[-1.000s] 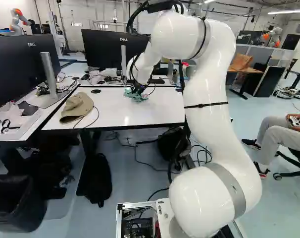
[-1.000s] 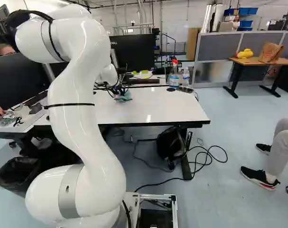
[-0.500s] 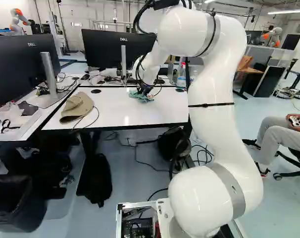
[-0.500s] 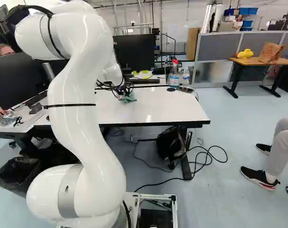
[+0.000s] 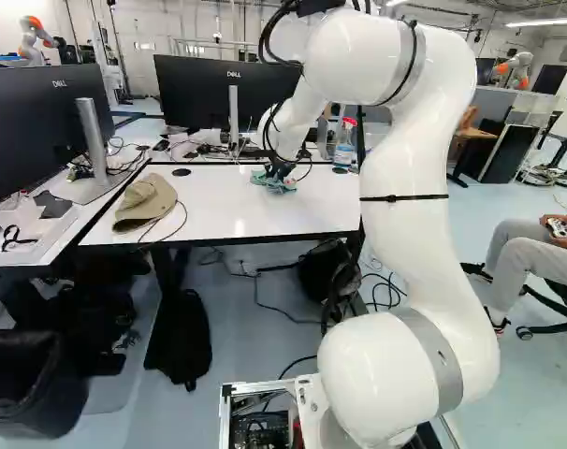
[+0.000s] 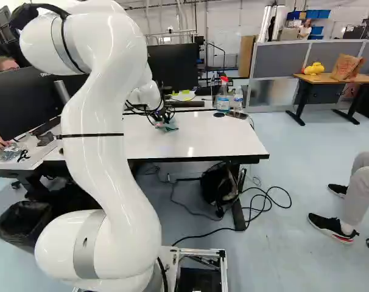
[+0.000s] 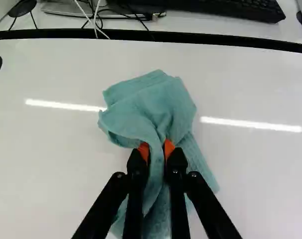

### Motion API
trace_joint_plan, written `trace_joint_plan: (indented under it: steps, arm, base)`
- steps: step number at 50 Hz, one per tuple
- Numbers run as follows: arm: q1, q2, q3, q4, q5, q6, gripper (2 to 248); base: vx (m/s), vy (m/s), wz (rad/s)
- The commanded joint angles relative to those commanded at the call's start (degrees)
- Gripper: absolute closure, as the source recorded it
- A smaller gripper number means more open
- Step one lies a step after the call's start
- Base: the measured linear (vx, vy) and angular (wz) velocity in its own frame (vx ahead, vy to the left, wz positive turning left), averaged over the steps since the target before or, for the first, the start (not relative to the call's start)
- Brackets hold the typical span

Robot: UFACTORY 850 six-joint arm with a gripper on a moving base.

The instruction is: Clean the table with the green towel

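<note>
On the white table point(image 5: 229, 208), a black gripper point(image 7: 157, 158) pinches the green towel point(image 7: 158, 107) — wiping seems under way (how much is clean, I cannot tell) — with putting it down left.

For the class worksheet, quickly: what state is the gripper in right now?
Pincer: closed on the green towel, a fold of it pinched between the orange pads.

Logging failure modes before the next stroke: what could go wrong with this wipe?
The green towel is pinched in a bunch by the gripper, so strokes may miss strips. A wide sweep toward the cap could shove it; one toward the spray bottle, near the table's far edge, might knock it over.
</note>
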Motion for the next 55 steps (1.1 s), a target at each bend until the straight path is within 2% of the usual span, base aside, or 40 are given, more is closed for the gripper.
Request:
trace_joint_plan:
  steps: [22, 55]
  arm:
    - [-0.2, 8.1, 7.3, 0.0, 0.0, 0.0, 195]
    - [-3.7, 15.5, 16.2, 0.0, 0.0, 0.0, 195]
  base:
    - [0.000, 0.000, 0.000]
    - [0.000, 0.000, 0.000]
